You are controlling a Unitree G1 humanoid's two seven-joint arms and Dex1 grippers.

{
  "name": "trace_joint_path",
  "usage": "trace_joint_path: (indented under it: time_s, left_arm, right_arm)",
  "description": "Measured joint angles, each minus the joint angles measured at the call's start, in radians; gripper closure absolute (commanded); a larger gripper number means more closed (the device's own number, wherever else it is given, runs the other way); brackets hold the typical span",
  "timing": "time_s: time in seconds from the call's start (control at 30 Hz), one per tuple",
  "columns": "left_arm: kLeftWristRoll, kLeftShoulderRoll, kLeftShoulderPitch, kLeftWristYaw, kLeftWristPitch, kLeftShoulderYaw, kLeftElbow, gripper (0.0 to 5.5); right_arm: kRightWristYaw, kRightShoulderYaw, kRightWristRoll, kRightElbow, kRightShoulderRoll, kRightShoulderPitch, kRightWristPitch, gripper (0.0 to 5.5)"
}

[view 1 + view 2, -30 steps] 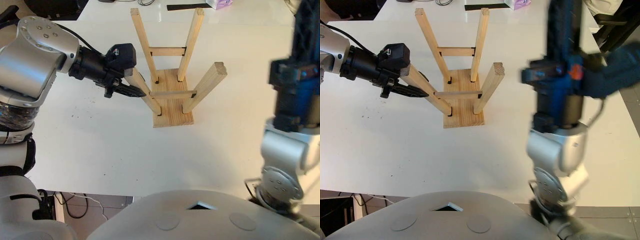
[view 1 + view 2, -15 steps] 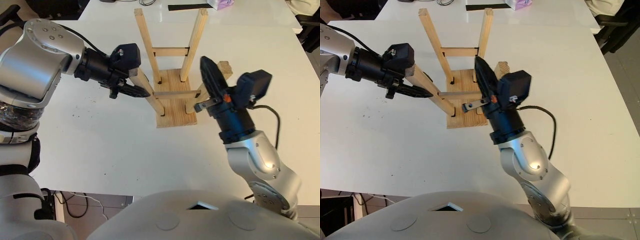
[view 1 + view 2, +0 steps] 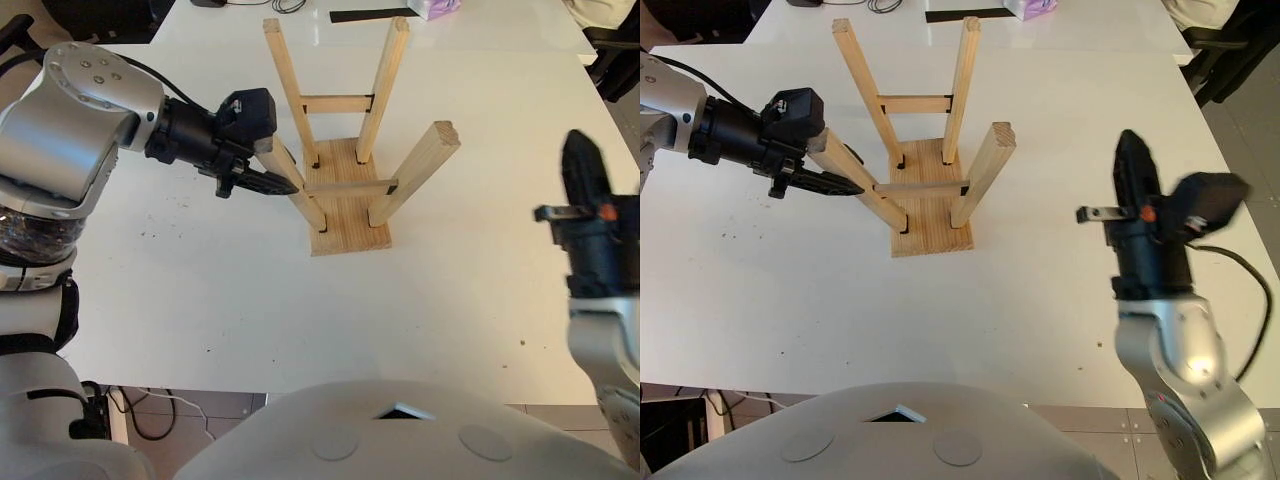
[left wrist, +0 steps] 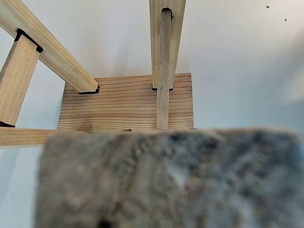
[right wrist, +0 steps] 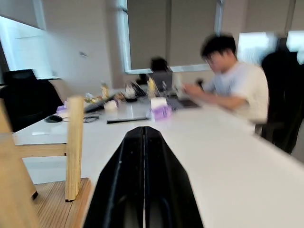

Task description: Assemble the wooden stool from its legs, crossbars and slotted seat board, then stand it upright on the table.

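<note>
**Item:** stool (image 3: 345, 190), fully joined and standing upside down.
- Seat board (image 3: 345, 235) is lying flat on the table (image 3: 200, 290).
- All four legs are pointing up, and a crossbar (image 3: 345, 187) is sitting between the near pair.

**Left gripper** (image 3: 268, 181): jaws are pinching the near-left leg (image 3: 305, 200) partway up, holding it as they were half a second ago.

**Right gripper** (image 3: 1128, 150): half a second ago it was reaching in at the near-right leg (image 3: 415, 170). It is now standing well apart from the stool, off to the right and pointing forward, about level, with its jaws pressed together on nothing.

**Status:** joining appears to be finished, and the right arm seems to be repositioning. The stool is still waiting to be turned onto its legs, and a hold on one leg alone is probably giving too little control for that turn.
</note>
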Motion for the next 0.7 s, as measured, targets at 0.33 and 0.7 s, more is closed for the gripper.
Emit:
trace_joint_path:
  time_s: [0.33,0.7]
  left_arm:
    - [0.046,0.032,-0.002,-0.041,-0.061,-0.011,0.043,3.46]
    - [0.053,-0.06,-0.008,0.007,-0.03,0.0,0.036,3.46]
  right_arm:
    - [0.029,0.281,-0.078,0.111,0.279,-0.283,0.174,5.5]
    - [0.165,0.095,-0.022,0.066,0.23,-0.237,0.231,5.5]
